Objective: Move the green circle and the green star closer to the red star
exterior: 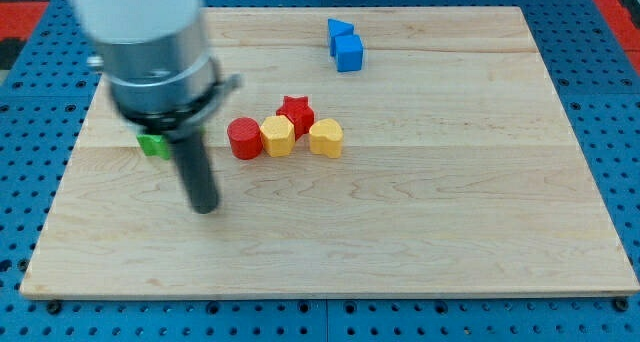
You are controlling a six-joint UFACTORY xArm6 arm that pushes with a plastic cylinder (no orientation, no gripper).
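Note:
The red star sits near the board's middle, touching a yellow hexagon-like block. A green block shows at the view's left, mostly hidden behind the arm, so its shape cannot be made out. Only one green block is visible. My tip rests on the board below and to the right of that green block, and to the left of and below the red circle. It touches no block.
A yellow heart-like block lies to the right of the yellow hexagon. A blue cube and a blue triangle sit near the view's top. The arm's grey body covers the upper left of the wooden board.

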